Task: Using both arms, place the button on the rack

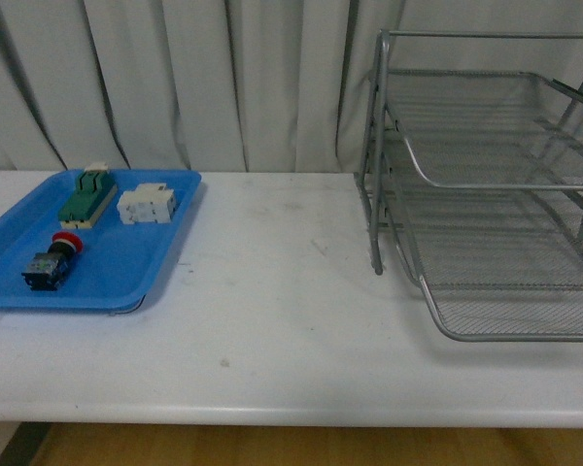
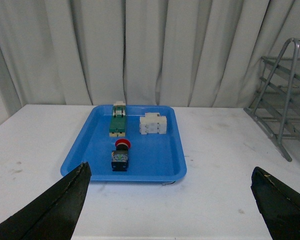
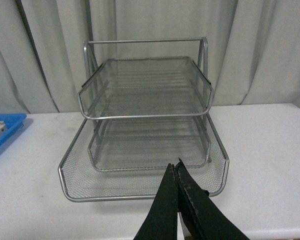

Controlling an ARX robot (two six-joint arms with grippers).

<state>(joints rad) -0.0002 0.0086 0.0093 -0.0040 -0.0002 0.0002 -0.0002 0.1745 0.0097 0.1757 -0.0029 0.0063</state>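
You're looking at a white table (image 1: 272, 320) with scuffs and small dark marks. A pale pleated curtain (image 1: 223, 78) closes off the room behind it, and a strip of wood-toned floor (image 1: 272, 447) shows under the near edge.

A flat blue plastic tray (image 1: 126, 257) sits on the table. The small push-button switch with the red mushroom cap and dark block body (image 1: 53, 260) lies on its side in the tray's near left part, cap pointing away from you. Behind it in the tray is a green-and-cream flat component (image 1: 87, 197), with a white block (image 1: 147, 204) beside that. The silver wire-mesh two-tier rack (image 1: 486, 184) stands well to the right of the tray, across bare table.

Your black left gripper (image 2: 170, 172) faces the tray with its fingers spread wide and holds nothing. It is well short of the button. Your black right gripper (image 3: 175, 167) points at the rack's lowest tier. Its fingers are pressed together and empty.
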